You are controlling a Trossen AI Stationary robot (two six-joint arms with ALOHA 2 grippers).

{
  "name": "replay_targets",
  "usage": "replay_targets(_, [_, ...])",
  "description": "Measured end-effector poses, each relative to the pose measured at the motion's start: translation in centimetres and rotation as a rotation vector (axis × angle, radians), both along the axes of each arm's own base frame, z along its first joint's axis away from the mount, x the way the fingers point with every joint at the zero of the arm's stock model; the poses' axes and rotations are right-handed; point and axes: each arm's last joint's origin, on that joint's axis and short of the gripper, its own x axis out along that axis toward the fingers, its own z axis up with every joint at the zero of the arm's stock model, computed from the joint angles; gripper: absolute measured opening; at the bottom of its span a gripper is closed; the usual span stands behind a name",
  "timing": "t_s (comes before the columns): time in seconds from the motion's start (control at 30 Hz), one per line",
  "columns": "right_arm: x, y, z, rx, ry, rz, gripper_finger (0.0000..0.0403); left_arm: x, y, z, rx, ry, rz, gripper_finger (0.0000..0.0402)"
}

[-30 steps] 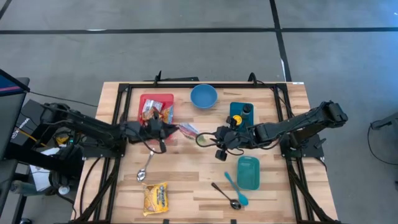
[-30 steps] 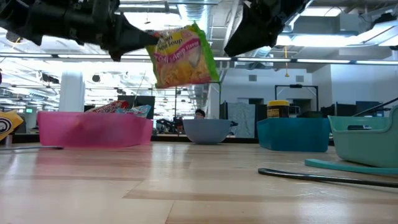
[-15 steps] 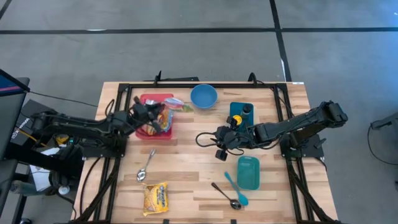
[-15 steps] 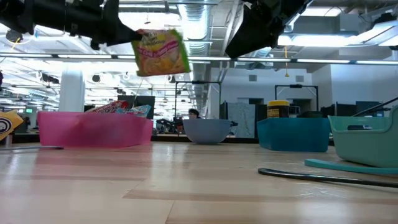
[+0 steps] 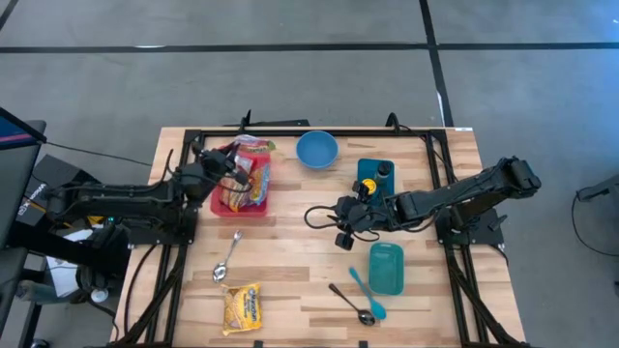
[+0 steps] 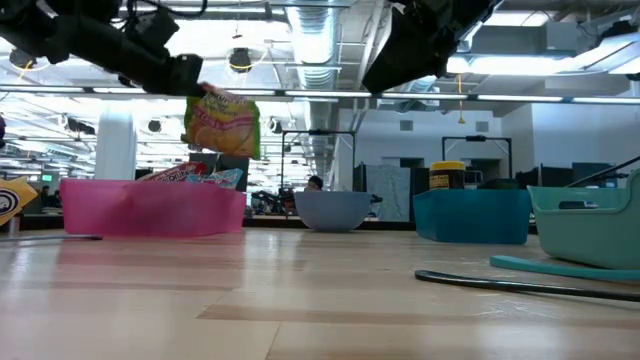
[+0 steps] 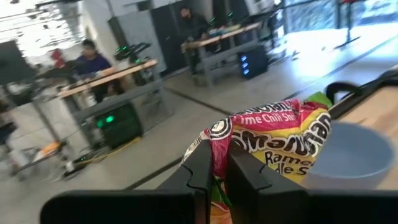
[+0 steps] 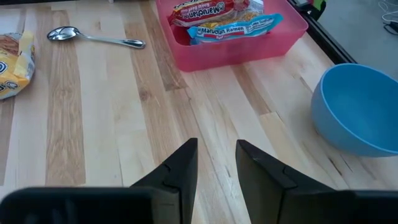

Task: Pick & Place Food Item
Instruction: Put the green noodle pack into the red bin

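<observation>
- Left gripper point(image 5: 224, 166): we find it above the pink bin point(image 5: 225, 205), raised well clear of the table. In its own wrist view the two fingers point(image 7: 200, 163) are pressed tight on the edge of a ramen packet point(image 7: 273, 140).
- Ramen packet point(image 5: 253, 148): yellow, red and green wrapper, carried in the air over the far end of the pink bin. In the low view it hangs point(image 6: 221, 122) above the bin's rim, not touching it.
- Pink bin point(image 6: 150, 208): at the left rear of the table. We count further ramen packets point(image 8: 227, 18) lying inside it, among them a red one and a light blue one.
- Right gripper point(image 5: 341, 215): near the middle of the table, held above the wood, holding nothing. Its jaws stand a narrow gap apart, as its wrist view shows point(image 8: 214, 163).
- Blue bowl point(image 5: 316, 150): at the rear centre, just beside the pink bin.
- Dark teal bin point(image 5: 375, 175): right of the bowl, with a dark bottle point(image 5: 384, 172) and a yellow-topped object inside.
- Light teal bin point(image 5: 386, 268): on the front right of the table.
- Teal spoon point(image 5: 365, 294) and metal spoon point(image 5: 350, 304): lying close together in front of the light teal bin.
- Second metal spoon point(image 5: 227, 258): on the wood in front of the pink bin.
- Yellow noodle packet point(image 5: 241, 307): flat near the front edge, left of centre.
</observation>
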Motion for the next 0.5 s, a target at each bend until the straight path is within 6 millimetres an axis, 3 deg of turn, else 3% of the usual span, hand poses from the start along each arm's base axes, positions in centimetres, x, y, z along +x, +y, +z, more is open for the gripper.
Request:
replay_targets(0.23, [0.0,0.0,0.0,0.0,0.0,0.0,0.0103,-0.7,1.5,-0.8,-0.035,0.059,0.101,0.0018])
replay_targets(0.5, [0.0,0.0,0.0,0.0,0.0,0.001,0.0103,-1.0,2.3,-1.5,-0.093,0.075,0.104,0.0017])
